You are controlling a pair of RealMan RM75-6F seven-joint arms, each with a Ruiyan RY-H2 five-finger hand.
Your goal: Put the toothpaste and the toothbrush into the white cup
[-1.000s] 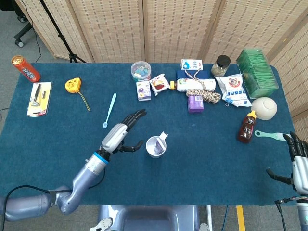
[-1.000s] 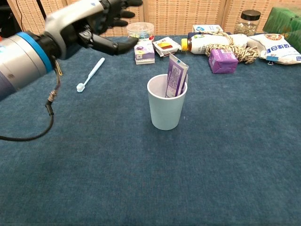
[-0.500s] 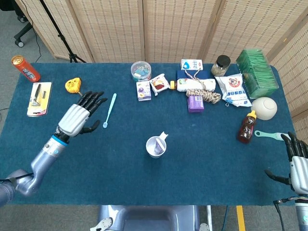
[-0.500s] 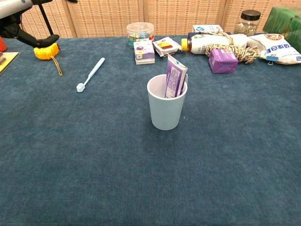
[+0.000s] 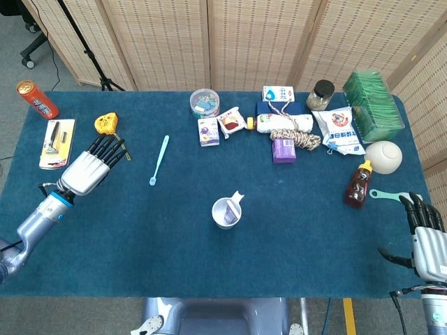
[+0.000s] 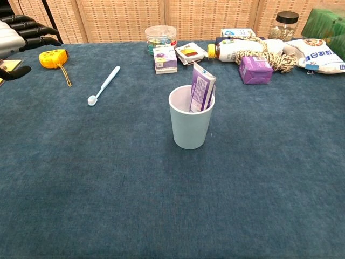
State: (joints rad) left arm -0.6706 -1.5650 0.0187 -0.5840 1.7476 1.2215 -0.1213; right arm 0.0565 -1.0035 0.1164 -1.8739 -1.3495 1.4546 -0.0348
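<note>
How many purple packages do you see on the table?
3: the small purple box near the clear tub, the purple packet by the rope, and the toothpaste in the white cup. Clutter may hide more.

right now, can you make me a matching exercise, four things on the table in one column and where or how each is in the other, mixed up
Things:
1. toothpaste
2. toothbrush
3. left hand
4. yellow tape measure

Places or states:
A. lying flat on the blue cloth, left of the cup
B. open, holding nothing, at the table's left side
C. standing in the white cup
D. beside the left hand's fingertips, far left

Pairs: 1-C, 2-A, 3-B, 4-D
</note>
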